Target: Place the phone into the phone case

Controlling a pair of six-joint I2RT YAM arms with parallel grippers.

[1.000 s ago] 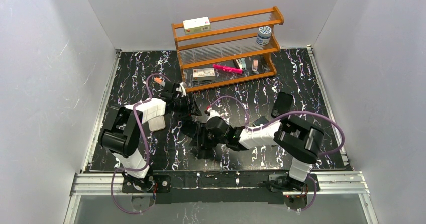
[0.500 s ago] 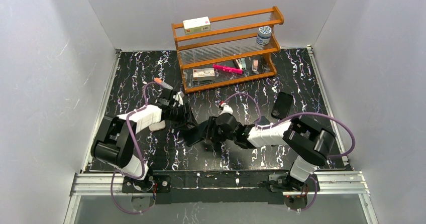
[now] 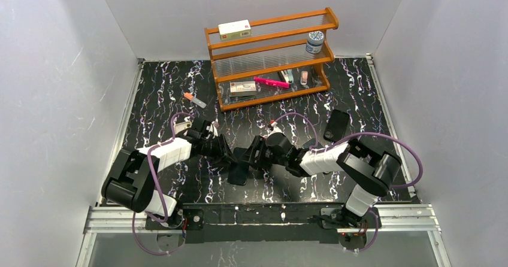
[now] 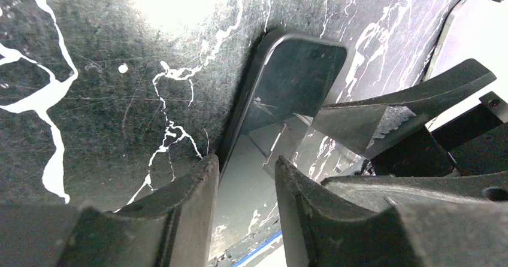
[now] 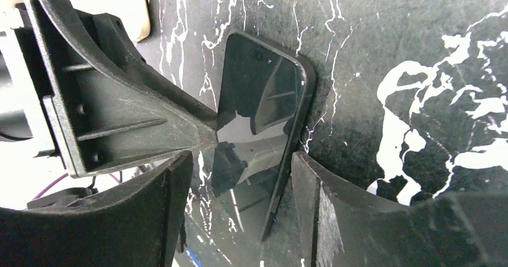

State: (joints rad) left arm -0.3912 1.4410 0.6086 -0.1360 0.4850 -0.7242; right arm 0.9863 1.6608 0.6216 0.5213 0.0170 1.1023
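Note:
The phone [image 3: 239, 173] lies on the marbled mat between both grippers, its glossy screen reflecting them. A matte black rim, the phone case [image 5: 307, 81], wraps its far end; it also shows in the left wrist view [image 4: 272, 39]. The phone [image 5: 257, 87] looks slightly lifted at its near end. My left gripper [image 3: 226, 154] is open, its fingers [image 4: 197, 183] over the screen [image 4: 293, 69]. My right gripper [image 3: 255, 155] is open and straddles the phone's width [image 5: 239, 159], with the right fingertip [image 5: 302, 171] against the phone's edge.
A second flat black slab [image 3: 336, 125] lies to the right on the mat. A wooden rack [image 3: 269, 57] with small items stands at the back. A small orange-tipped stick [image 3: 194, 99] lies at the back left. A pale slab [image 5: 135, 15] lies beside the left gripper.
Both grippers have shifted about the phone: the left wrist has moved toward the near edge, and the right has moved slightly back. The phone now points toward the near edge.

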